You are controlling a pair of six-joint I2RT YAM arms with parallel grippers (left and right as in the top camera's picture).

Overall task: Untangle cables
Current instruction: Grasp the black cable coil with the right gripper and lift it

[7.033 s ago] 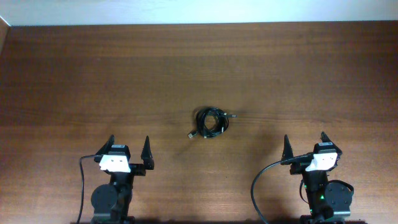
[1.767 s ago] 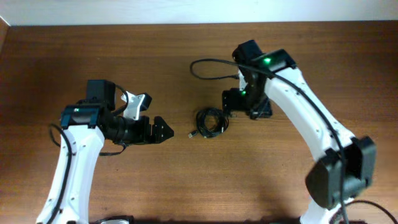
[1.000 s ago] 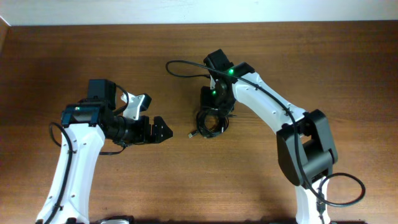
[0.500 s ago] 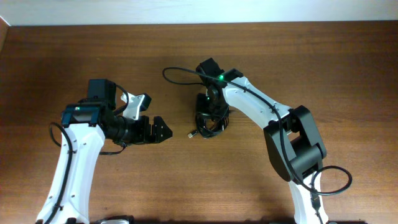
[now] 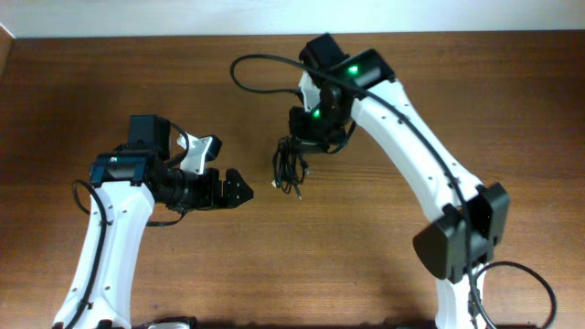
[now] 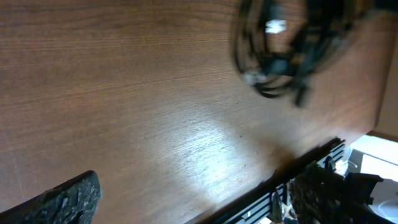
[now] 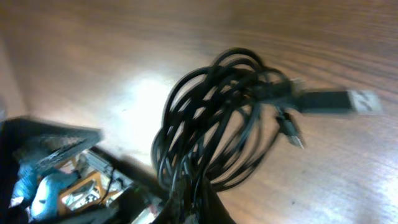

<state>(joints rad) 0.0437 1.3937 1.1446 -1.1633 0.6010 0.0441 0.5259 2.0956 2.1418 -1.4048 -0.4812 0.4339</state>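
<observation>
right jaws: clamped on the tangled cables (image 5: 291, 167), which dangle above the bench (image 5: 110, 82) | left jaws: spread wide, empty, near the cables

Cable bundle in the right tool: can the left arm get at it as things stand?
Probably yes. The left tool is open and points at the cables, with only bare table between them. The right tool grips the top, leaving lower loops exposed.

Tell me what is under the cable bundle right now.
Only bare wooden table shows under and through the loops of the cables, held by the shut right gripper. The gripper covers the bundle's top; whether the lowest loops touch the wood cannot be told.
</observation>
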